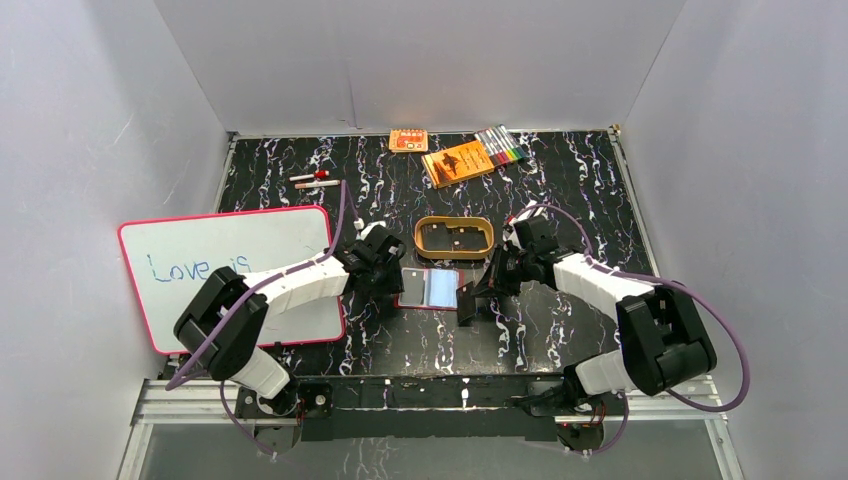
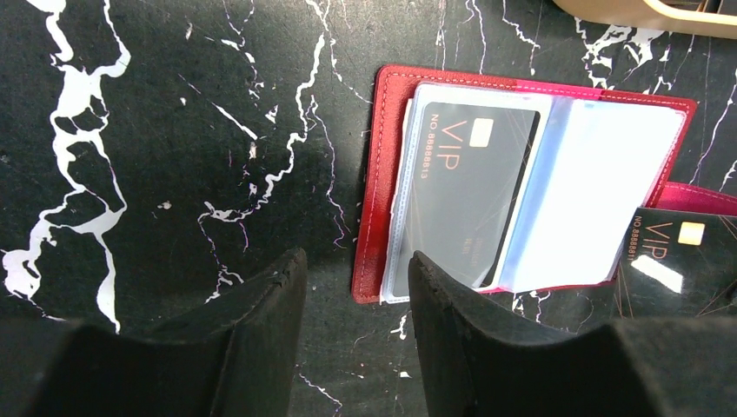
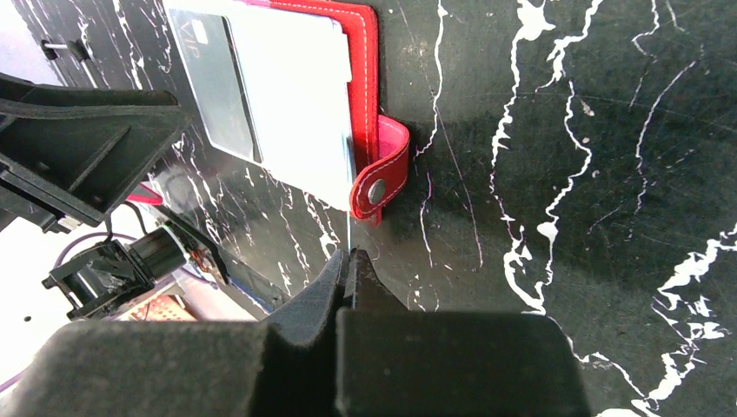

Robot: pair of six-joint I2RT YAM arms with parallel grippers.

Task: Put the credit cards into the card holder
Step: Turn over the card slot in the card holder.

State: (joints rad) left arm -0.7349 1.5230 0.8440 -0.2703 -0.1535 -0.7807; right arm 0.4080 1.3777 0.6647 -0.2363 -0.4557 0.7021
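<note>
At frame centre the dark red leather card holder [image 1: 430,288] lies open, 1 thin black credit card [image 2: 469,182] sleeved. The right end effector [image 3: 348,258] pinches a 2nd black card [image 2: 687,269]; the left end effector [image 2: 356,265] is spread, empty. Advise squaring the card to the clear sleeve [image 2: 600,191].

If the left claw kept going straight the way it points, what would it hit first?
Probably the left edge of the open dark red leather-like wallet: one finger of the left claw lines up with it, the other with bare black marble tabletop. Depth is unclear.
</note>
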